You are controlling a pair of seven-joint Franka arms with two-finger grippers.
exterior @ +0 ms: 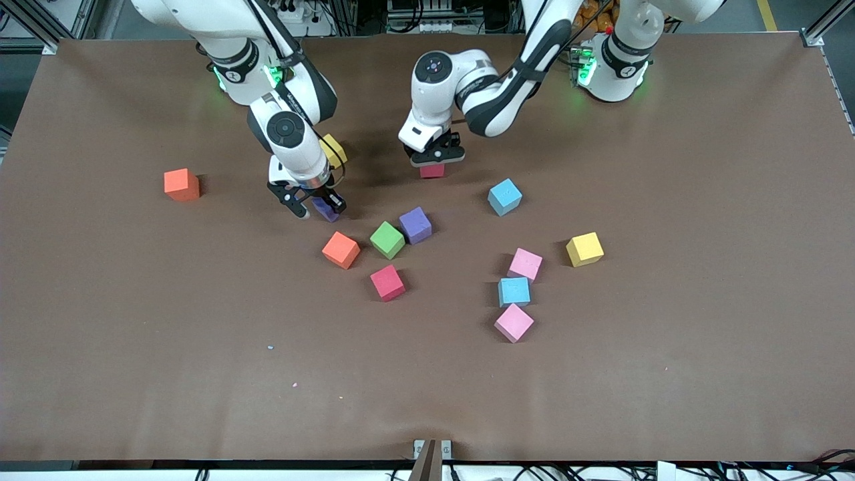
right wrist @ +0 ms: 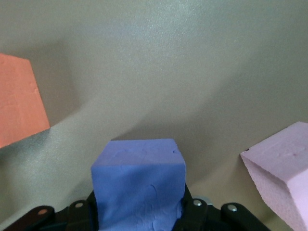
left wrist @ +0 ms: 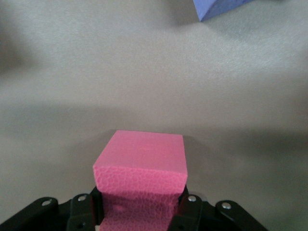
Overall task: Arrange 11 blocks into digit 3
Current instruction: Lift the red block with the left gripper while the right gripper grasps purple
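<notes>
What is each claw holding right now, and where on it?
Left claw: crimson block, by two side faces. Right claw: purple block, likewise.

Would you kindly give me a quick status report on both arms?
Left gripper shut on crimson block. Right gripper closing around purple block, both at table level. Other blocks scattered, no digit formed. Nothing obstructing.

Brown matte table cover (exterior: 601, 401) spans nearly the whole front view, evenly lit, soft shadows. Aluminium frame rails (exterior: 828, 27) at the corners farthest from the camera. Cables (exterior: 601, 471) run along the near edge; a small metal bracket (exterior: 431, 451) sits mid-edge.
</notes>
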